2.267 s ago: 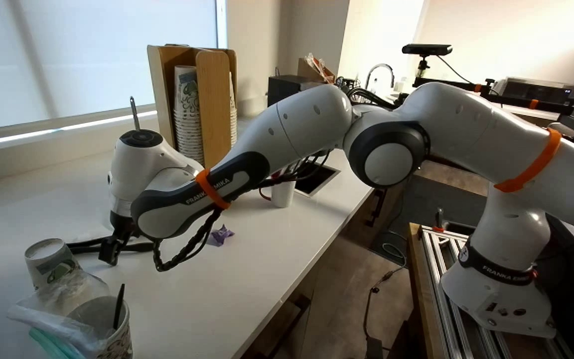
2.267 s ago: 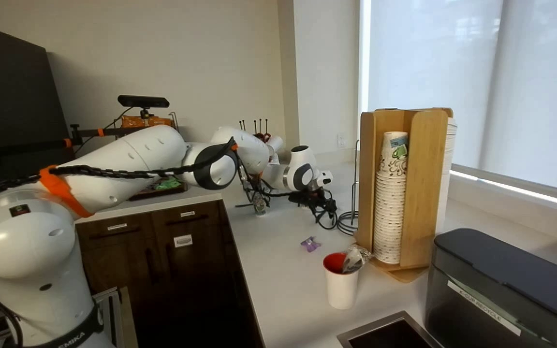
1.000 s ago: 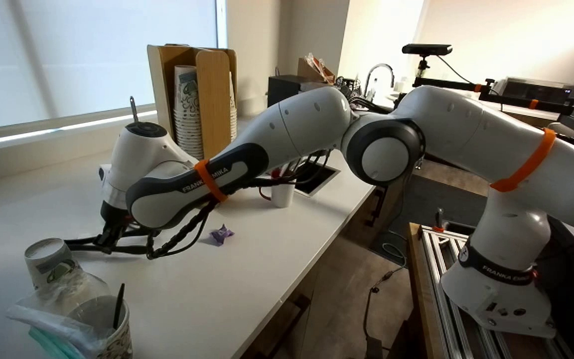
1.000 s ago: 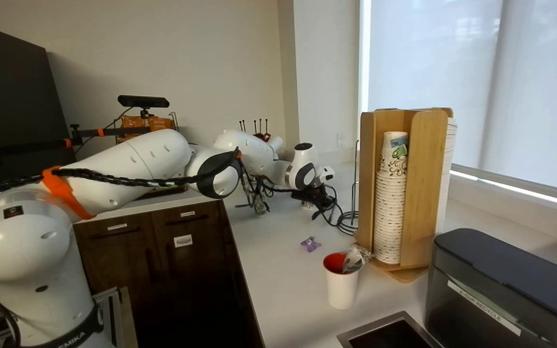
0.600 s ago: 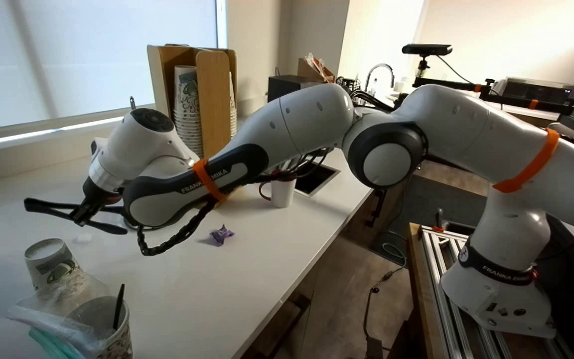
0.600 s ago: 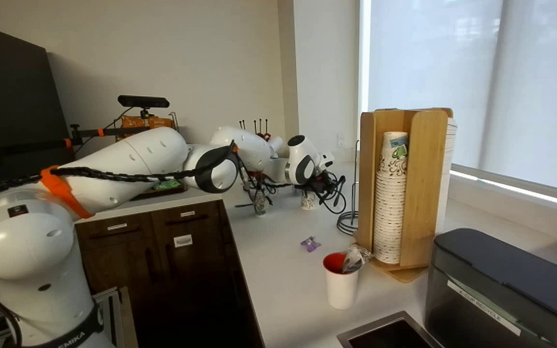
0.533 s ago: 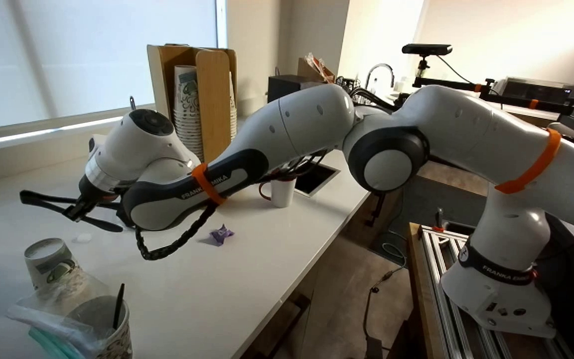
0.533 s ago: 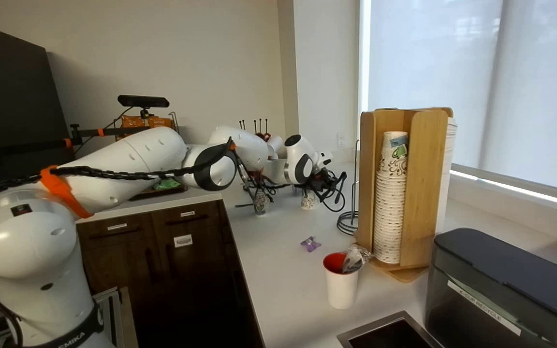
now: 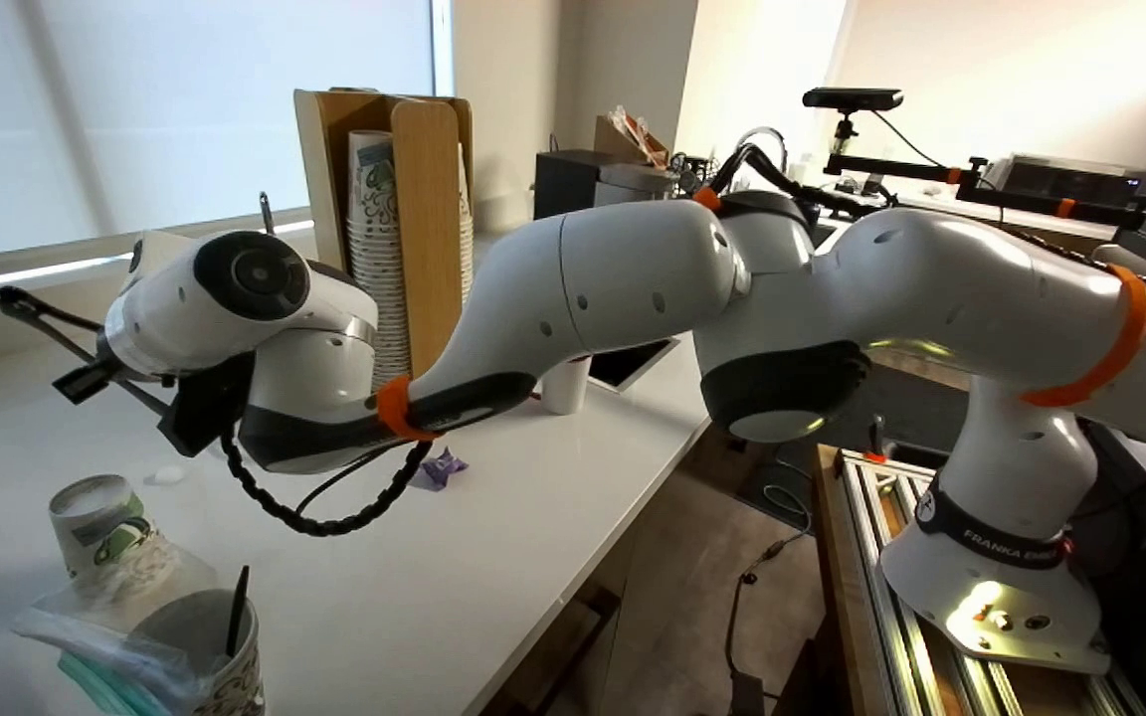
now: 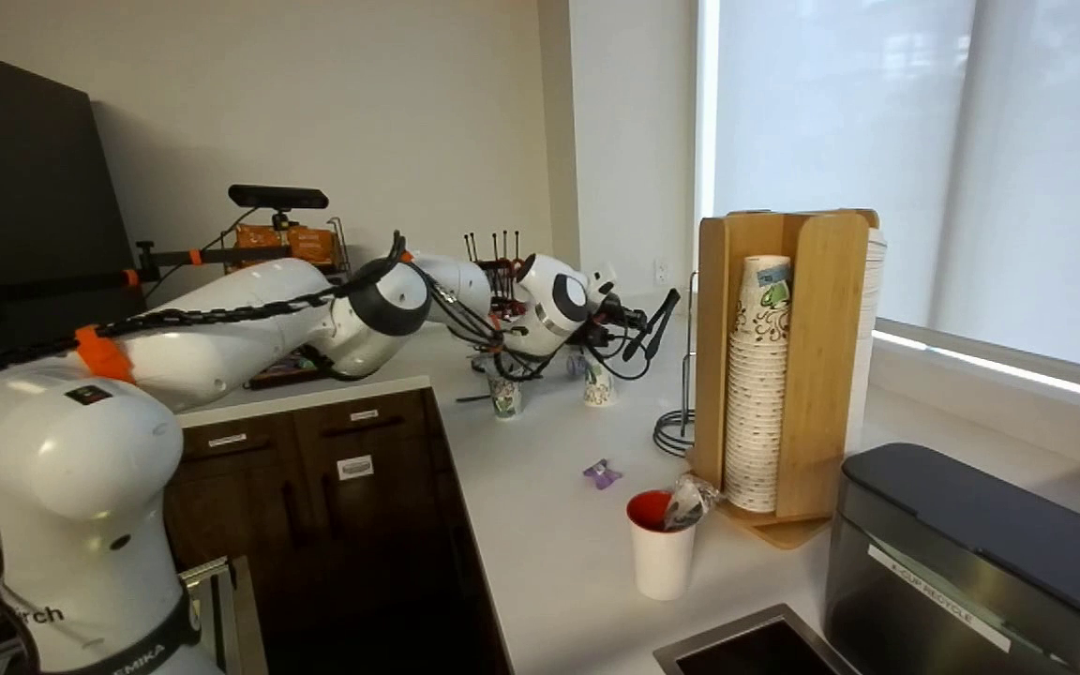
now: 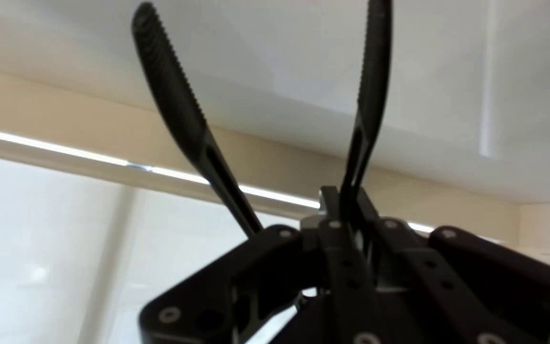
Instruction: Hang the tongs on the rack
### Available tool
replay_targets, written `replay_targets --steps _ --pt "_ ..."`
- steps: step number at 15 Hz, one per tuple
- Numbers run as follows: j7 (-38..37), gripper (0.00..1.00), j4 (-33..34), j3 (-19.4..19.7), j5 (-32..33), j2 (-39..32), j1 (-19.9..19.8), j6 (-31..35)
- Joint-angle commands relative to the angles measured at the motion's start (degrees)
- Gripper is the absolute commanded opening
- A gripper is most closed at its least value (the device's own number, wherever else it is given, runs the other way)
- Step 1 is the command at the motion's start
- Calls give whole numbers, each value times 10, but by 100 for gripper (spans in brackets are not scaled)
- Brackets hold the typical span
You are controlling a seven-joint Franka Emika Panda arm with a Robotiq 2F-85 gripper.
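Observation:
The black tongs (image 11: pixel 170 81) are held up off the counter, their two ridged arms spread apart in the wrist view. My gripper (image 11: pixel 349 204) is shut on one slender arm of them; the second arm runs down behind the finger linkage. In an exterior view the tongs (image 9: pixel 28 303) point up and to the left, while elsewhere they (image 10: pixel 667 319) lean toward the rack, apart from its rod in the picture. The rack (image 10: pixel 689 375) is a thin dark rod on a wire-loop base beside the tan holder. Only the rod's top (image 9: pixel 268 212) shows above my arm in an exterior view.
A tan cup holder (image 10: pixel 821 375) stands right next to the rack. On the counter are an upturned paper cup (image 9: pixel 95 507), a cup with a plastic bag (image 9: pixel 245 686), a purple wrapper (image 10: pixel 603 473), a white cup (image 10: pixel 662 562) and a dark bin (image 10: pixel 971 534).
The gripper has risen from low over the counter with the tongs in it. The wrist has tilted, so the tongs now point upward. The rack and cups have not moved.

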State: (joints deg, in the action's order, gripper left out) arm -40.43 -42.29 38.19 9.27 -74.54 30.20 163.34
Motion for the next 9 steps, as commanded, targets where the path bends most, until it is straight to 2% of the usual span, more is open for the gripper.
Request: replay_targets --steps 1,5,6,7,8,9 --pt "-153 2 0 155 -17 -31 44 -16" --pt "-314 2 -26 320 -12 -66 82 -21" --pt "-353 2 -53 358 -12 -73 100 -14" --pt "-390 2 -70 377 5 -80 110 -18" --pt "-374 2 -92 362 0 -71 113 -6" --pt "-336 8 -43 339 -4 -65 85 -13"
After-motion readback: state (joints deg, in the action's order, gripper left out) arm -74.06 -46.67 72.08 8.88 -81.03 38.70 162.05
